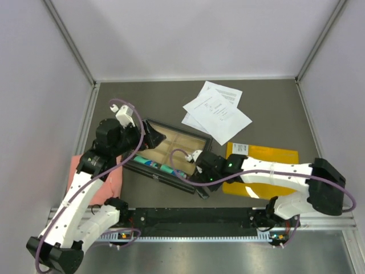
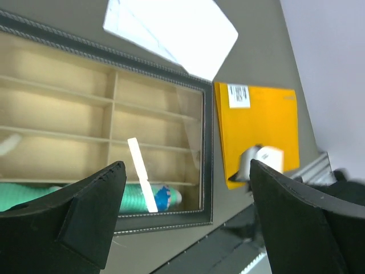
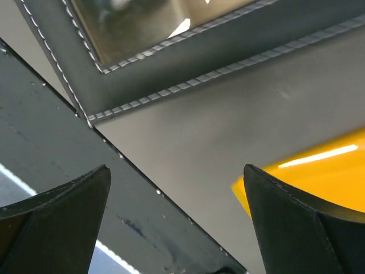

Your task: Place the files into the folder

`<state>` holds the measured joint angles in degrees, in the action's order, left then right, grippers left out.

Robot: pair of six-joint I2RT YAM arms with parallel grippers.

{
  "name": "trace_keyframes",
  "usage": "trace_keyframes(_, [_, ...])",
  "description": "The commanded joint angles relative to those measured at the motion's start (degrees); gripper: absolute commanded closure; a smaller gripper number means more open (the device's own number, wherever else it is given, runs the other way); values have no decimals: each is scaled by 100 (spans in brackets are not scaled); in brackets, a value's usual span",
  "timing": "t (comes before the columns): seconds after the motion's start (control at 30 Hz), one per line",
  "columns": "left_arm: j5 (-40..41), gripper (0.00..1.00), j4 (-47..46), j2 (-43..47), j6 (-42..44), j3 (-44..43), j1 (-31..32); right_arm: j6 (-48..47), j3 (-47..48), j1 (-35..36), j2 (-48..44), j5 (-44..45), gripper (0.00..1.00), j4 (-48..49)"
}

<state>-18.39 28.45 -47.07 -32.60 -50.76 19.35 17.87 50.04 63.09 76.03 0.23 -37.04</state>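
Right claw (image 3: 175,170), spread and empty, hangs at the box's (image 2: 207,154) near-right corner; folder (image 1: 274,155) lies just right of the box. Left claw (image 2: 188,164) gapes empty over it. Files (image 1: 217,111) sit past its far corner, ungrabbed. Next, I'd guess: lift the folder's cover.

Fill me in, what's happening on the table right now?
Nothing is gripped yet. The files lie loose and overlapping on the table, beyond the far right corner of the black compartment box. The folder lies flat to the right of the box, partly under the right arm. The left tool is open above the box. The right tool is open and low over the gap between the box's near corner and the folder. All sheets in view lie outside the folder.
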Motion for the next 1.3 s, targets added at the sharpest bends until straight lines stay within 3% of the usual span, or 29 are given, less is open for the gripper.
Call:
trace_keyframes(0.0, [547,7,-15,329,254,-741,7,112,443,545,596,530,1,539])
trace_keyframes(0.47, [1567,5,565,1007,360,-1111,16,384,1069,722,1502,1558,1,1365])
trace_keyframes(0.8, [1514,4,601,892,272,-1199,7,1911,1815,731,2222,2893,1,1524])
trace_keyframes(1.27, [1549,4,873,989,245,-1322,16,1000,3757,415,4050,2860,1,2349])
